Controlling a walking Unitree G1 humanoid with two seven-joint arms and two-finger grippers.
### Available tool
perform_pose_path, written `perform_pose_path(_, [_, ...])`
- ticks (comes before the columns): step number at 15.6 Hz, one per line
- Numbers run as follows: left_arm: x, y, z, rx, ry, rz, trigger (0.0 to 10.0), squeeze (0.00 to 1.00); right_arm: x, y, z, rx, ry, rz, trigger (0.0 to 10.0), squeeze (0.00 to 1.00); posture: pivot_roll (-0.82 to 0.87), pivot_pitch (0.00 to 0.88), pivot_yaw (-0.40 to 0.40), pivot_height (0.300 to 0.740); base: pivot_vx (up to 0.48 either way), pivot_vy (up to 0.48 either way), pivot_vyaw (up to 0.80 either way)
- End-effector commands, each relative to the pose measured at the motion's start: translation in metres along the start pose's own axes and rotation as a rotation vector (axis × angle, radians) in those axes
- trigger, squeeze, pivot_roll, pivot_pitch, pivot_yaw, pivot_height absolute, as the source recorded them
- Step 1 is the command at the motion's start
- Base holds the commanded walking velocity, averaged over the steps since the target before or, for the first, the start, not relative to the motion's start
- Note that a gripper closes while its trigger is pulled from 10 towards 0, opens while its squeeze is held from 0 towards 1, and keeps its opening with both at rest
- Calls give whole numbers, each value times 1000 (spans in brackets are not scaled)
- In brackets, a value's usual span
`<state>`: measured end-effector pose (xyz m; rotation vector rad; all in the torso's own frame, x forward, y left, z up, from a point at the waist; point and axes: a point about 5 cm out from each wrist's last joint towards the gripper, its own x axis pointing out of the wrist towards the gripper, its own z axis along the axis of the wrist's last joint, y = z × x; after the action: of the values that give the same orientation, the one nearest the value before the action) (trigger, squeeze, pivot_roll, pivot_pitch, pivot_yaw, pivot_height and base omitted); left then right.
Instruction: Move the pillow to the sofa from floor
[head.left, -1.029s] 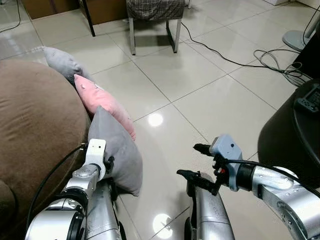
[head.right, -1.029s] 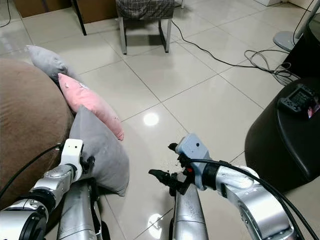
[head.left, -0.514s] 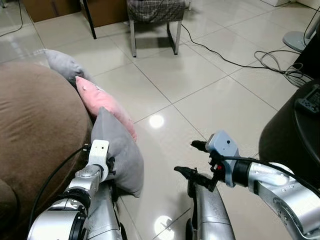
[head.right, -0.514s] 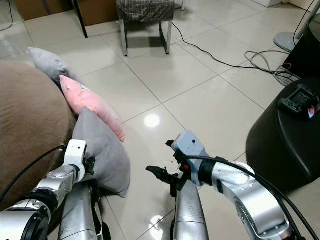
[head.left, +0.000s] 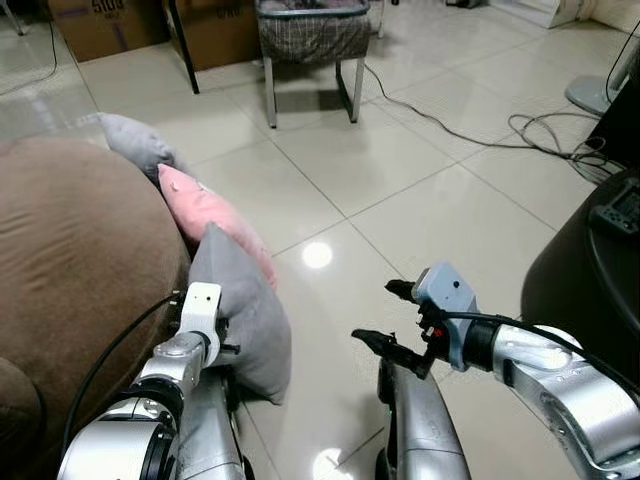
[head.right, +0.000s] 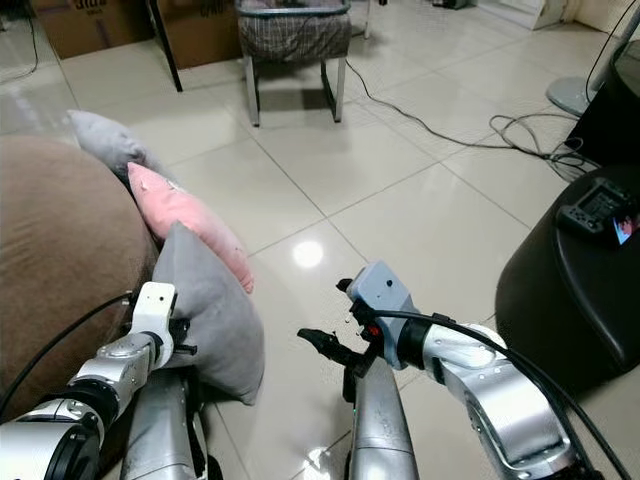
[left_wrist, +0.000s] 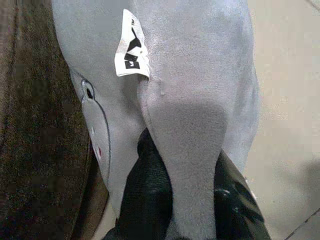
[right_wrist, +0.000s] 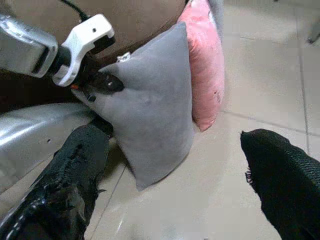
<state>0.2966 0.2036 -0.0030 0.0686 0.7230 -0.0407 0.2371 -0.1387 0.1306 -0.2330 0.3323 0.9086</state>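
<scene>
You are looking down at a glossy tiled floor (head.left: 420, 170) with ceiling-light reflections. A checked stool (head.left: 312, 35) on metal legs and cardboard boxes (head.left: 100, 22) stand at the far side. Cables (head.left: 540, 130) trail toward a fan base (head.left: 600, 85), beside a black round seat (head.right: 580, 290).

Camera: tilted up a little.
Right gripper (head.left: 385, 318): drawn slightly nearer the grey pillow (head.left: 240, 305), fingers apart.

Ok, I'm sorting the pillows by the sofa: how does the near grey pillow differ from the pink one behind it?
The near grey pillow is grey; the pink pillow is pink. The left gripper is shut on a corner of the grey one, while nothing holds the pink one. The grey one lies nearer the robot. Both lean on the brown sofa, bottoms on the tiled floor.
</scene>
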Motion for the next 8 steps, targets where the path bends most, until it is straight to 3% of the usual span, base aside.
perform_pose_path(1, [1,-5,6,-45,-19,-24,0,0,2,0,-6,0,7,-22,10000,0,-189,0,45,512,0,0,0])
perform_pose_path(5, [1,-16,34,-155,-170,-140,0,0,5,-6,-6,62,-68,-162,10000,0,-165,0,67,512,0,0,0])
perform_pose_path(6, [-2,-18,48,-207,-242,-191,0,0,3,-8,-3,86,-110,-224,10000,0,-158,0,69,512,0,0,0])
perform_pose_path(7, [-11,-18,74,-237,-379,-242,0,0,-2,-13,2,112,-158,-337,10000,0,-140,0,63,512,0,0,0])
perform_pose_path(8, [-14,-17,81,-245,-416,-248,0,0,-4,-14,3,112,-165,-369,10000,0,-140,0,63,512,0,0,0])
